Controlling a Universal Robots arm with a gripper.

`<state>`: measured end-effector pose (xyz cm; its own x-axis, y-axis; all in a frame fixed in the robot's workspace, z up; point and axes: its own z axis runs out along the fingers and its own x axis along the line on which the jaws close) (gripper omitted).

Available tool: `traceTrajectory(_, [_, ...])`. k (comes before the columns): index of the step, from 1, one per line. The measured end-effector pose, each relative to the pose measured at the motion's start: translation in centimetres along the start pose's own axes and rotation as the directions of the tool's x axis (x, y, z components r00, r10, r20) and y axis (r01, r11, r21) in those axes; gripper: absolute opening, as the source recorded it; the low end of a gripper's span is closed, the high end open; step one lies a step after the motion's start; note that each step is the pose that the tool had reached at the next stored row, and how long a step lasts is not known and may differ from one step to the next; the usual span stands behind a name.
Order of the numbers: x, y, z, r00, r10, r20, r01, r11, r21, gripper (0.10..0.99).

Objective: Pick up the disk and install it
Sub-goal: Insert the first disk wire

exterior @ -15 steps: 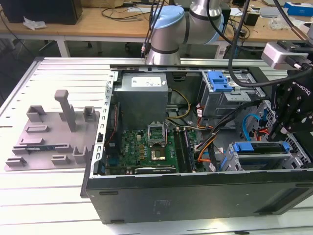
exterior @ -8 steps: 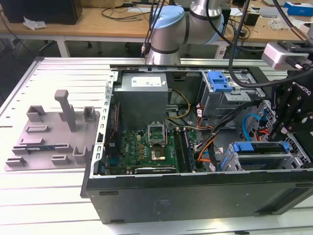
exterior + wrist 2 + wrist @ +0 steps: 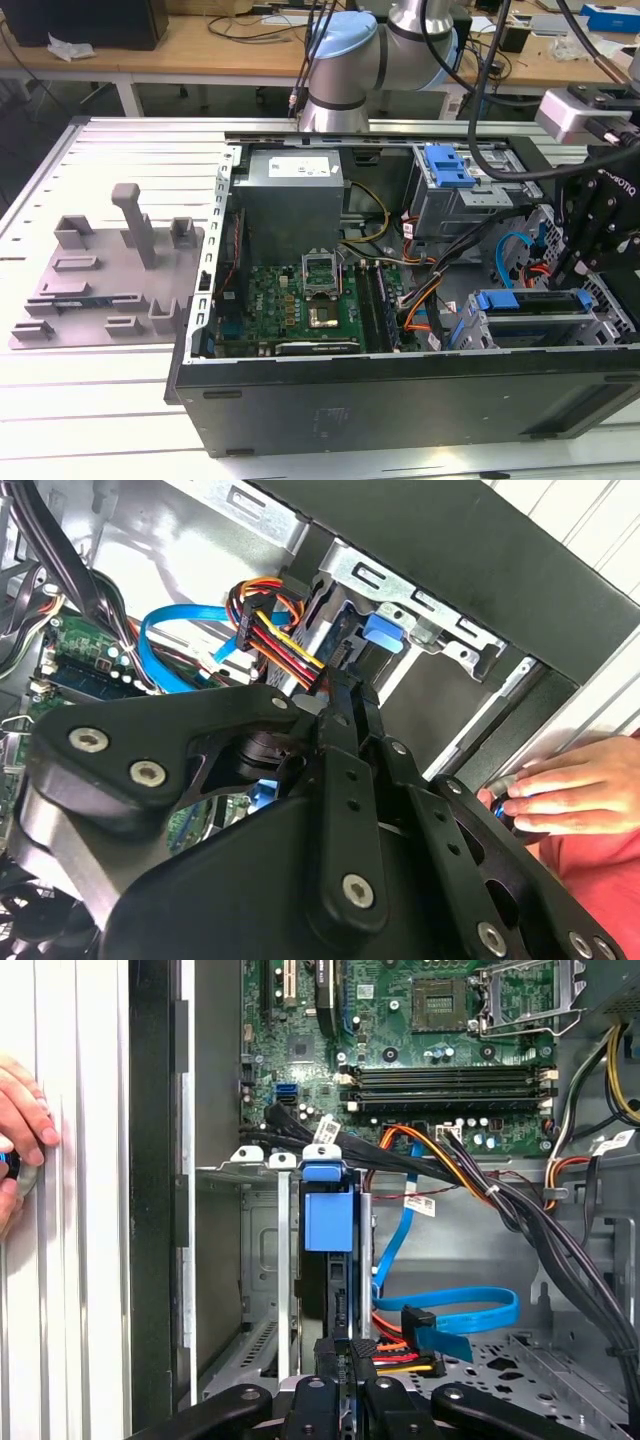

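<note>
The disk (image 3: 328,1222) stands on edge in the drive cage (image 3: 258,1260) at the case's front corner, its blue frame and blue tab facing the camera. In the exterior view the disk (image 3: 522,300) lies in the cage at the lower right, with the black gripper (image 3: 574,266) just above its right end. In the first wrist view my gripper (image 3: 349,1352) sits at the disk's near end, beside the orange and yellow power plug (image 3: 395,1358). Its fingers (image 3: 340,705) are nearly closed with something thin between them.
The open computer case (image 3: 400,400) lies on a slatted metal table (image 3: 120,150), with the motherboard (image 3: 300,305) inside. Blue data cables (image 3: 460,1310) and black wire bundles (image 3: 540,1230) run beside the cage. A person's hand (image 3: 570,790) rests outside the case wall. A grey fixture plate (image 3: 100,280) lies on the exterior view's left.
</note>
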<state>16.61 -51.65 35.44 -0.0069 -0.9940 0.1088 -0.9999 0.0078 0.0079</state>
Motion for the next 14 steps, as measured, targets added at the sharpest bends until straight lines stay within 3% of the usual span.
traceTrajectory(14, [0.09, 0.00, 0.25, 1.0000, -0.009, -0.0001, 0.009, 1.0000, 0.001, 0.165])
